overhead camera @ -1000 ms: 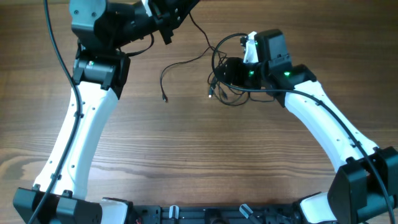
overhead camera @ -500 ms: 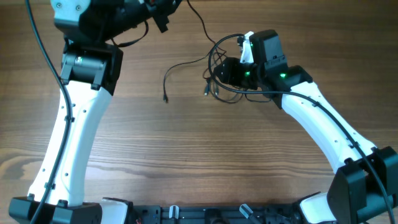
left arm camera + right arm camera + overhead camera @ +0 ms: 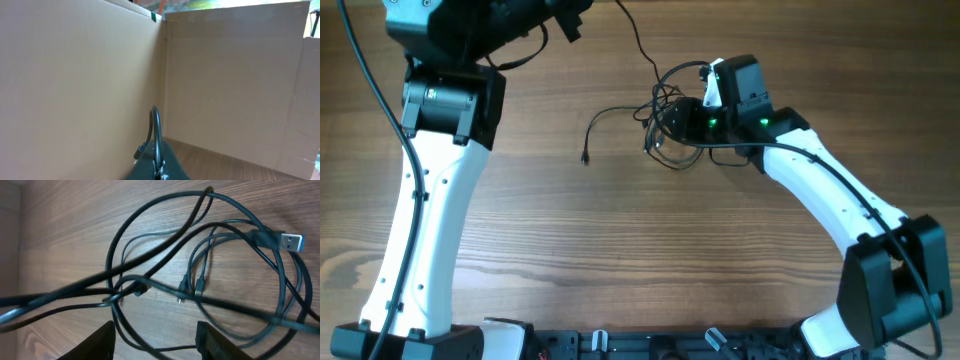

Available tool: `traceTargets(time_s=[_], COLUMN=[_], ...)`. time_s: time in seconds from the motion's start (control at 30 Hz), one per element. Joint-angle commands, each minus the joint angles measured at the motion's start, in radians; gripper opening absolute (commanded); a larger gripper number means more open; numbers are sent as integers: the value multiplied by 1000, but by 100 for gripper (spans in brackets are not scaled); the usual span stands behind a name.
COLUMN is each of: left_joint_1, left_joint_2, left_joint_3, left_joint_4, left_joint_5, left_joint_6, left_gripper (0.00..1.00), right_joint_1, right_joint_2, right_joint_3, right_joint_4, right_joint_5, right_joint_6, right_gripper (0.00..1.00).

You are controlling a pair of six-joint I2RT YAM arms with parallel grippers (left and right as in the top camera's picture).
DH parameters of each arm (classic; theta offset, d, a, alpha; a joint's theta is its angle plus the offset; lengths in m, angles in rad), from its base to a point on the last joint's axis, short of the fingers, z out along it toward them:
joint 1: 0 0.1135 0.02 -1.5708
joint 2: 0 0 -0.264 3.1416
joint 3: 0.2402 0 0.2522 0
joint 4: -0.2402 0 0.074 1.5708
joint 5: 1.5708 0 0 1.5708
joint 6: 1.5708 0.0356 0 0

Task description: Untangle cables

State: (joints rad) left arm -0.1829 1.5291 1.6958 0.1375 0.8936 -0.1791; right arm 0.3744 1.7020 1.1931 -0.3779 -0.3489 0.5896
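Brown wood-grain desk (image 3: 620, 250); the cables (image 3: 672, 125) lie on it in tangled loops; one loose strand (image 3: 585, 158) trails left.

Clerk: Entry: lettering, labels, brands, numbers, signs. Was anything legible?

Checker: Nothing could be read in any view. The cables (image 3: 264, 237) and their silver USB plug (image 3: 291, 241), upper right of the right wrist frame, showed no readable mark. Neither did the tan board wall (image 3: 75, 85) at the left of the left wrist frame.

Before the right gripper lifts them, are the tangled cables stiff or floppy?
Probably floppy: the cables lie in loose, overlapping loops. Likely light, being thin. Strands cross, so lifting one would probably drag others along.
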Motion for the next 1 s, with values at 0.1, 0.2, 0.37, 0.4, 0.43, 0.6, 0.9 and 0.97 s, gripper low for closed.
traceTargets(time_s=[0.1,0.2,0.37,0.4,0.43,0.6,0.9,0.97], left_joint_1=[5,5,5,5,5,5,5,5], left_joint_2=[-19,-19,-19,-20,-22,-26,-26,-26], left_joint_3=[28,28,28,28,29,33,33,33], left_joint_4=[4,4,4,5,4,4,3,2], left_joint_5=[-13,-13,-13,-13,-13,-13,-13,-13], left_joint_6=[-9,-9,-9,-9,-9,-9,-9,-9], left_gripper=[4,4,4,4,4,4,4,4], right_joint_1=[5,5,5,5,5,5,6,6], right_joint_2=[68,85,109,115,120,135,143,143], right_joint_3=[-8,-8,-8,-8,-8,-8,-8,-8], right_joint_4=[35,37,44,47,51,54,56,58], right_joint_5=[20,20,20,20,20,11,-41,-41], right_joint_6=[16,15,13,13,13,12,-118,-118], right_gripper=[55,59,63,65,70,87,5,5])
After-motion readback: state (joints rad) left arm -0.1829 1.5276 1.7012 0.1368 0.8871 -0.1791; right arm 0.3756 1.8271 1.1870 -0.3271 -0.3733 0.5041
